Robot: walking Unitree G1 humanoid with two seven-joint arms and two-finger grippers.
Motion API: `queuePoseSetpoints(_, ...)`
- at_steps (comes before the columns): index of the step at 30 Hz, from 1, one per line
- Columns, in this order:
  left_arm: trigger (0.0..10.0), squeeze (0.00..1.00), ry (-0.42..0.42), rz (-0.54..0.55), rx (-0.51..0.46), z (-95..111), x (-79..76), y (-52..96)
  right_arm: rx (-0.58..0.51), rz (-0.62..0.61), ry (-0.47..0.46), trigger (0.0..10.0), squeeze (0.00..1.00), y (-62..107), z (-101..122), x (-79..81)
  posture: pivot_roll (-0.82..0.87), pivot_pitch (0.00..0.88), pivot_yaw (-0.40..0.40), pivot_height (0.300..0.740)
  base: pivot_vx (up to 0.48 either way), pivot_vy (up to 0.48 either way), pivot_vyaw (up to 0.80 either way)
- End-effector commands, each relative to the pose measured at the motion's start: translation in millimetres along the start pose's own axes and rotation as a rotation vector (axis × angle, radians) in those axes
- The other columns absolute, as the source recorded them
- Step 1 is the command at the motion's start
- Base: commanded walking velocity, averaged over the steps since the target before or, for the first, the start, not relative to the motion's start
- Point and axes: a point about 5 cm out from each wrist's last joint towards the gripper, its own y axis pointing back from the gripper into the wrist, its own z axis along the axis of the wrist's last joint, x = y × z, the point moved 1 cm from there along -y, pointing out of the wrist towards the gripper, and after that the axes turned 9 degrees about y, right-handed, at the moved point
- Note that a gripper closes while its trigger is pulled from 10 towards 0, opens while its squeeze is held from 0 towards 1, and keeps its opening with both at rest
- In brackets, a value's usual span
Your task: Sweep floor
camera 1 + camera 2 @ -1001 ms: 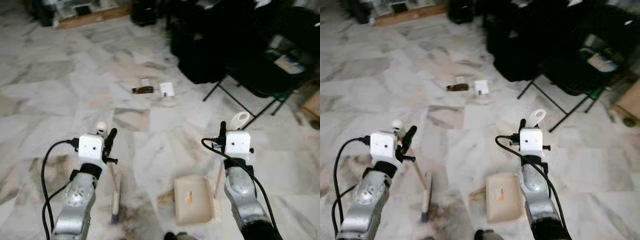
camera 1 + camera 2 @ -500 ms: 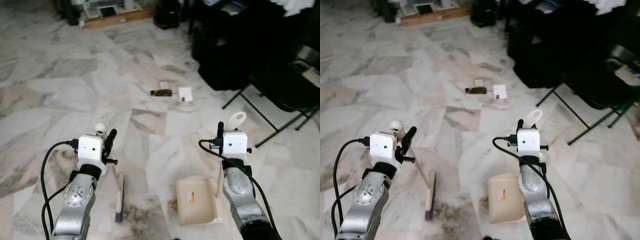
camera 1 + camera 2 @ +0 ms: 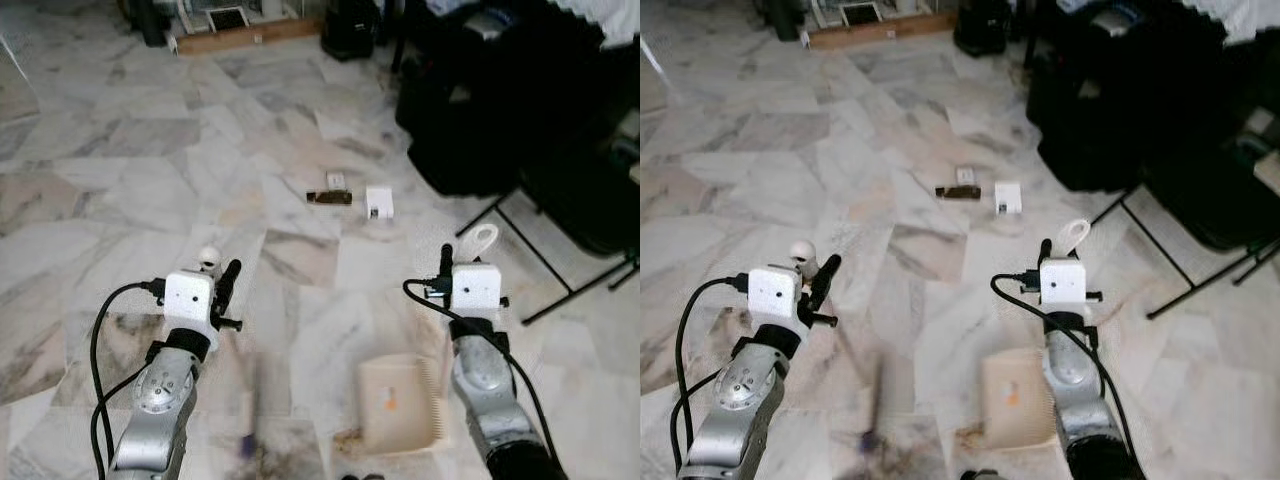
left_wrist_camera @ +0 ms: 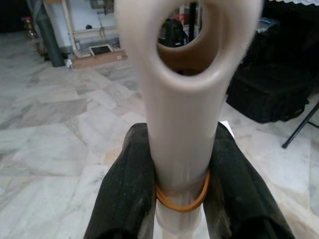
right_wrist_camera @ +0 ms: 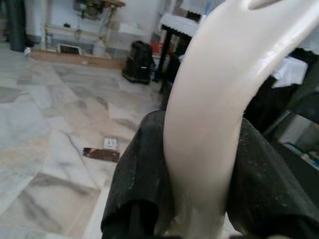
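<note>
Two grippers, left gripper clamping broom handle, right gripper clamping dustpan handle, dustpan label seemingly orange, unreadable

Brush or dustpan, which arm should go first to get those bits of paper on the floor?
Probably the left gripper: it holds the brush, which has to push the scraps. The right gripper holds the dustpan, which only catches them.

1. A lived-in home room with a marble tile floor.
2. Black bags and a folding chair stand far right.
3. A low wooden shelf lies far off.
</note>
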Motion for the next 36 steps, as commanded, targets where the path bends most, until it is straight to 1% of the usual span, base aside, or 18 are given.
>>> queuePoseSetpoints(1,10.0,0.0,-0.032,0.01,-0.033,8.1,4.3,0.6,-0.02,0.004,-0.024,10.0,0.0,0.1,5.5,4.3,0.12,0.18,-0.028,0.74,0.326,0.0,0.0)
queuePoseSetpoints(8,10.0,0.0,-0.032,0.008,-0.033,7.9,3.9,0.2,-0.013,0.004,-0.031,10.0,0.0,-0.2,4.7,4.3,0.12,0.176,-0.028,0.74,0.326,0.0,0.0)
queuePoseSetpoints(17,10.0,0.0,-0.032,0.007,-0.033,7.9,4.2,0.1,-0.013,0.006,-0.035,10.0,0.0,-0.8,4.5,5.1,0.12,0.172,-0.027,0.74,0.325,0.0,-0.75)
queuePoseSetpoints(36,10.0,0.0,-0.034,0.0,-0.035,8.2,3.6,-0.9,-0.029,0.007,-0.026,10.0,0.0,-1.1,6.8,6.6,0.12,0.155,-0.022,0.74,0.324,0.0,0.0)
